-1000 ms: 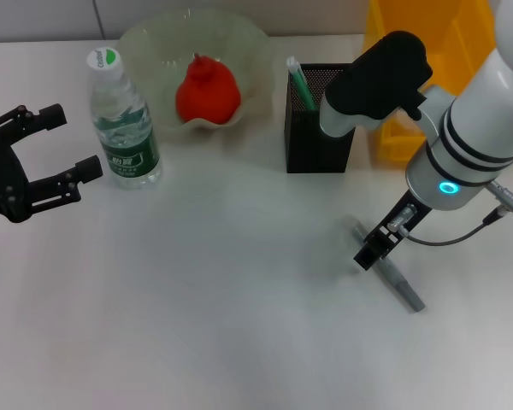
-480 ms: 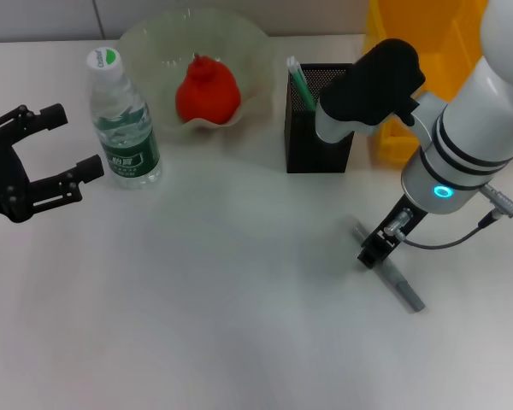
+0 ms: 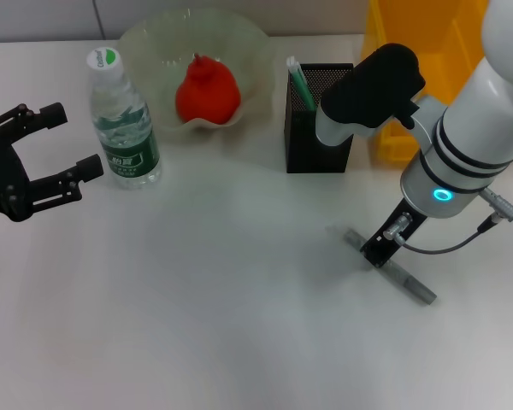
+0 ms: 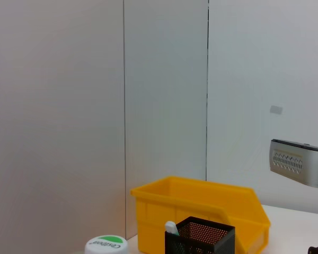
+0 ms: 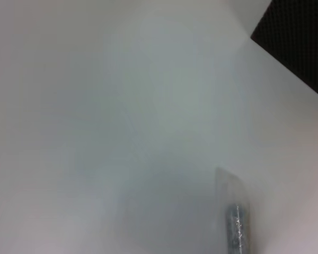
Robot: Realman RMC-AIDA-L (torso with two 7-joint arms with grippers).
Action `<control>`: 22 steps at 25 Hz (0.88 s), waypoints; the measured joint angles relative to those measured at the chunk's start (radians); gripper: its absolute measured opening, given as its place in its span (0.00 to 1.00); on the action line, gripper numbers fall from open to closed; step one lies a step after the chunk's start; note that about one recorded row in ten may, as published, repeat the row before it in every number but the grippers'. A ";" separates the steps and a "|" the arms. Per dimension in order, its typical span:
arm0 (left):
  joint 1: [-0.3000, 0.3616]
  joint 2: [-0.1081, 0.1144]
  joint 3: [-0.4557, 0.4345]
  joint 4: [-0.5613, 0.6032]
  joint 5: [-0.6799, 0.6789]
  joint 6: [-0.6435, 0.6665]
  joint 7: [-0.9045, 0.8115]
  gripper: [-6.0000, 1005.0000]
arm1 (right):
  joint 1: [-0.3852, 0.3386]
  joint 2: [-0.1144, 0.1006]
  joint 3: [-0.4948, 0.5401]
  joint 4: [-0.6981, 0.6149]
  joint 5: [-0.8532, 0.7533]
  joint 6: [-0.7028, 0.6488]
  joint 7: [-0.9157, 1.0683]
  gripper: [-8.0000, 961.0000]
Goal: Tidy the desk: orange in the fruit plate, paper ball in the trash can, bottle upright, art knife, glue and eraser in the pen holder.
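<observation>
We see the white bench (image 3: 205,325) with most of the tidying apparently done: the yellow bin (image 3: 427,60) stands at the far right, the clear fruit plate (image 3: 154,43) at the far side holds the orange (image 3: 207,90), and the bottle (image 3: 124,120) stands upright just left of the plate. The black mesh pen holder (image 3: 312,137) sits between the plate and the bin, with a green-and-white stick poking from it that may be the glue, though we cannot be sure. We judge the step in hand to be the art knife (image 3: 402,278), a grey bar lying flat and diagonally on the bench at the near right, well apart from the holder. The right end effector (image 3: 385,246) is down at the knife's middle, touching or straddling it; its fingers are mostly closed, but we cannot tell whether they grip the knife. The left end effector (image 3: 47,158) hangs idle at the far left, near the bottle, its fingers spread wide and holding nothing. Next, as we see it, comes a firm grip on the knife, a lift clear of the bench, a turn to near upright, and a careful drop into the holder's narrow mouth beside the stick.
</observation>
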 joint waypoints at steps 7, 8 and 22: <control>0.000 0.002 0.000 0.000 0.000 -0.002 0.002 0.86 | -0.012 -0.003 0.015 -0.042 0.002 -0.009 -0.005 0.14; 0.000 0.002 0.000 0.000 0.000 -0.002 0.003 0.86 | -0.019 -0.004 0.021 -0.065 0.002 -0.017 -0.007 0.14; 0.000 0.000 0.000 -0.001 -0.001 -0.011 0.008 0.86 | -0.181 -0.007 0.156 -0.665 -0.008 -0.045 -0.060 0.13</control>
